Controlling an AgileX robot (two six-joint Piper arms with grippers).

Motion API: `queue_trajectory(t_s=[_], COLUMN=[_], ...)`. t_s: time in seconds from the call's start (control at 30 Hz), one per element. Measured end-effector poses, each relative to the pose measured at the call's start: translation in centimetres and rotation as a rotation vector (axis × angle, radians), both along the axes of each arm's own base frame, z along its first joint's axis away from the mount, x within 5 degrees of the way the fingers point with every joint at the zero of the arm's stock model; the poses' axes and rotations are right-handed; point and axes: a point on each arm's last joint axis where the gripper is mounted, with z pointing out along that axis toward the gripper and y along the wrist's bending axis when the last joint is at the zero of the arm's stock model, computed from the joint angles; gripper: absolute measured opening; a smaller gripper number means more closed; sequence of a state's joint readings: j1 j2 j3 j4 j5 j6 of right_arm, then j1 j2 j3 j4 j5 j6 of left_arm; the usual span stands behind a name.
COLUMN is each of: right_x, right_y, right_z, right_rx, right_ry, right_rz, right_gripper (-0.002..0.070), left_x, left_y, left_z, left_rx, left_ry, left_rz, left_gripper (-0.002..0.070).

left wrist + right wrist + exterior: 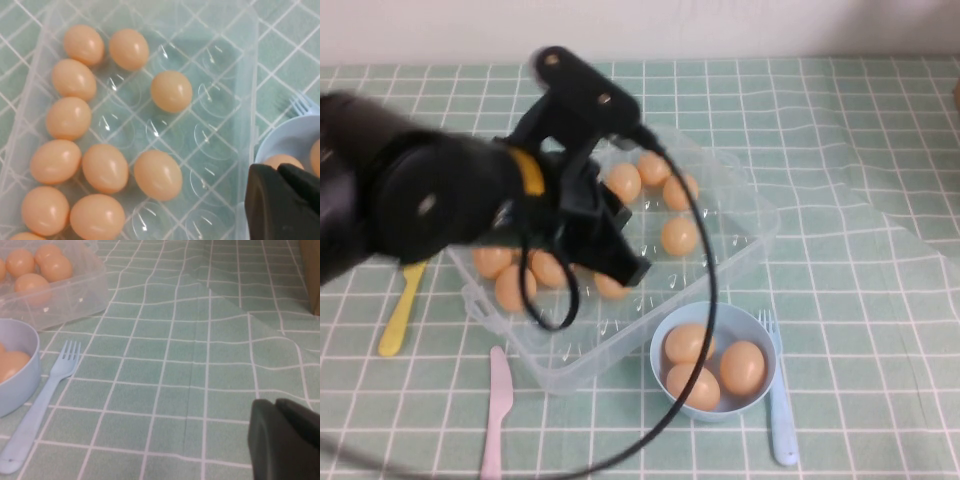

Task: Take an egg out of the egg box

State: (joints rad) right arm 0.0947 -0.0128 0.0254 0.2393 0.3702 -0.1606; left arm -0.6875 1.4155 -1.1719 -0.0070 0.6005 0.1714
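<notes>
The clear plastic egg box (570,365) lies mid-table with several tan-orange eggs in its cups, one of them apart from the rest (679,236). My left gripper (625,265) hangs over the box's middle, shut and empty. In the left wrist view the box (220,55) fills the frame; two eggs (171,91) (157,175) lie nearest its bare cups, and my left gripper (280,172) sits over the box's edge by the bowl. My right gripper (277,407) is shut and empty above bare tablecloth, well away from the box (75,300).
A round light-blue bowl (720,412) holding three eggs stands just in front of the box. A light-blue fork (778,400) lies to its right. A pink knife (496,410) and a yellow spoon (398,315) lie left of the box. Checked green cloth covers the table.
</notes>
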Motion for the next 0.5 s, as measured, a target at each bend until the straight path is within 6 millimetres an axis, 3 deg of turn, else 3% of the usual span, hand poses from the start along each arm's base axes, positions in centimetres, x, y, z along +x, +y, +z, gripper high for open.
queue_trajectory(t_s=[0.27, 0.5], right_x=[0.0, 0.0], right_y=[0.0, 0.0], right_z=[0.0, 0.0], right_rx=[0.000, 0.000], right_ry=[-0.002, -0.002], right_rz=[0.000, 0.000], right_gripper=[-0.0017, -0.0017], left_x=[-6.3, -9.0], left_y=[5.0, 7.3], left_z=[-0.3, -2.5], left_rx=[-0.240, -0.329], left_ry=[-0.176, -0.134], left_rz=[0.036, 0.101], left_gripper=[-0.0001, -0.0002])
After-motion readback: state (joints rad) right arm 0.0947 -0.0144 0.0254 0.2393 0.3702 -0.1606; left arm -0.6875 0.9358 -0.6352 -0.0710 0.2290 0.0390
